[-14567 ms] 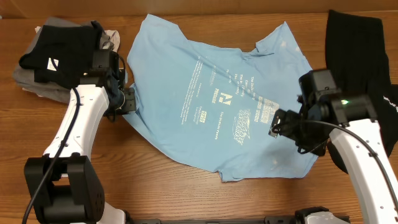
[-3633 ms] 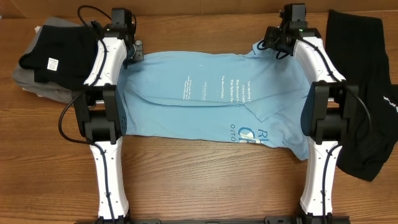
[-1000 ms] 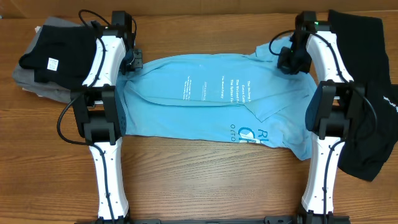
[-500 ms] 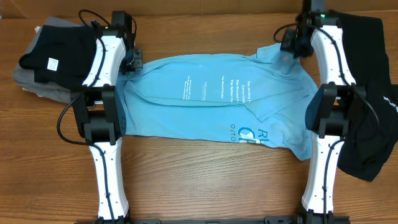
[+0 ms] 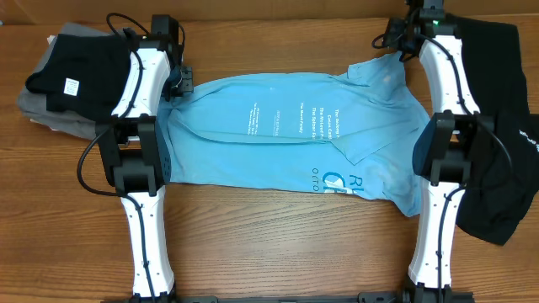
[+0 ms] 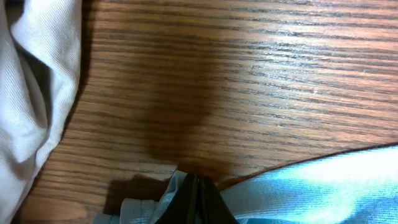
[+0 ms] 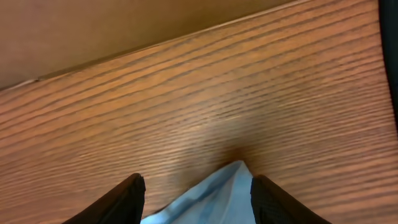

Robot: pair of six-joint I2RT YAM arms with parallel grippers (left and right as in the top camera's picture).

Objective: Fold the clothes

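Note:
The light blue T-shirt (image 5: 295, 135) with white lettering lies folded lengthwise across the table's middle. My left gripper (image 5: 178, 84) is shut on its upper left edge; the left wrist view shows the closed fingertips (image 6: 194, 198) pinching blue cloth (image 6: 311, 186). My right gripper (image 5: 394, 40) is open above the shirt's upper right corner, which shows as a blue tip (image 7: 217, 193) between the spread fingers (image 7: 121, 199). A black garment (image 5: 493, 109) lies at the right under the right arm.
A stack of folded clothes, black (image 5: 80, 67) on grey, sits at the far left; pale cloth (image 6: 34, 93) shows in the left wrist view. Wooden table (image 5: 278, 244) runs along the front.
My right gripper has moved down and across to the shirt's upper right corner toward the table's back edge, now open. The left gripper has moved down and across, shut on the cloth.

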